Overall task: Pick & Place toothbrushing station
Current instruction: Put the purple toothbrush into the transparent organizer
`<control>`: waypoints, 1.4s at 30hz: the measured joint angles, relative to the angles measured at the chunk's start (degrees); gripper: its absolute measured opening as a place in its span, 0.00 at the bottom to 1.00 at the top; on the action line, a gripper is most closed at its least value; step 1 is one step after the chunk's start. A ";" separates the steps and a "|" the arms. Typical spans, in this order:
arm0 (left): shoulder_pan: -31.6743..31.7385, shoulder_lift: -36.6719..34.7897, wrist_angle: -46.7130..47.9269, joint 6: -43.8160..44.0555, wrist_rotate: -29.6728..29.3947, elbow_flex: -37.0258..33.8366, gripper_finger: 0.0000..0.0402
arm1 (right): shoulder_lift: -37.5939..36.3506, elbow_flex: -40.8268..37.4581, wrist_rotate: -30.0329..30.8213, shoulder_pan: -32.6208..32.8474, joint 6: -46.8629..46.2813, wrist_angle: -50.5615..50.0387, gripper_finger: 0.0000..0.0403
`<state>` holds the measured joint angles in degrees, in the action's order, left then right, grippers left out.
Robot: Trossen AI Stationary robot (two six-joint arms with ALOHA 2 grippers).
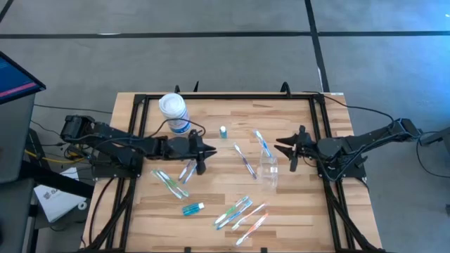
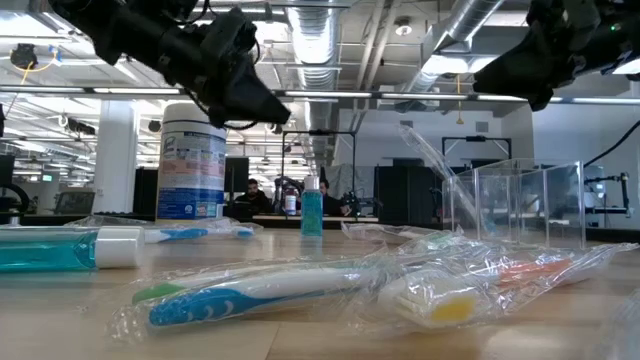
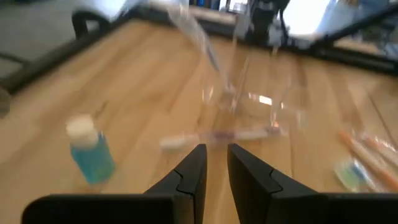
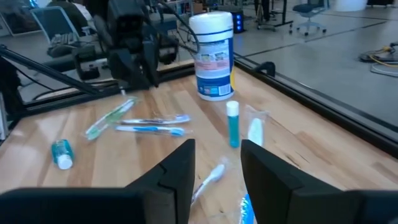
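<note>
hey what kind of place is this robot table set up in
Probably a robotics lab or open-plan workshop: exposed ceiling ducts, people seated at desks behind the wooden table, and office chairs on a bare floor.

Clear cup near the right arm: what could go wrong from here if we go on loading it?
The clear cup already holds one toothbrush leaning out over its rim, so a bump from the right gripper might tip it. The wrapped toothbrushes lie in loose, glossy film; fingers may pinch film, not handle. The left gripper, nearly shut, hovers over a cluster of brushes and could drag neighbours.
</note>
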<state>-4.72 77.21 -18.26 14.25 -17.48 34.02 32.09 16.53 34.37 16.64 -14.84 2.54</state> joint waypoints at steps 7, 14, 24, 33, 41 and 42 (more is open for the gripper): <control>-2.53 0.00 8.69 5.23 0.30 0.00 0.14 | 0.03 0.00 0.00 0.33 -0.02 1.44 0.29; -4.38 -0.02 18.94 13.41 0.27 0.00 0.14 | 0.03 0.00 -0.02 0.38 -0.16 1.38 0.29; -4.53 -6.99 34.51 25.56 -0.76 -0.02 0.14 | 0.08 -0.02 -0.02 0.38 -0.09 1.40 0.29; -4.53 -8.22 40.65 31.30 0.34 -0.02 0.14 | 0.08 -0.02 -0.04 0.38 0.01 2.15 0.29; -4.53 -7.30 42.88 34.49 0.23 -0.02 0.18 | 0.10 -0.02 -0.04 0.38 0.01 2.69 0.29; -4.53 -7.30 43.43 34.65 -0.06 -0.02 0.19 | 0.08 -0.02 -0.04 0.38 0.01 2.67 0.29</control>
<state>-9.26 69.91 25.17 48.90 -17.54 34.00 32.16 16.51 34.33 17.02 -14.83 5.21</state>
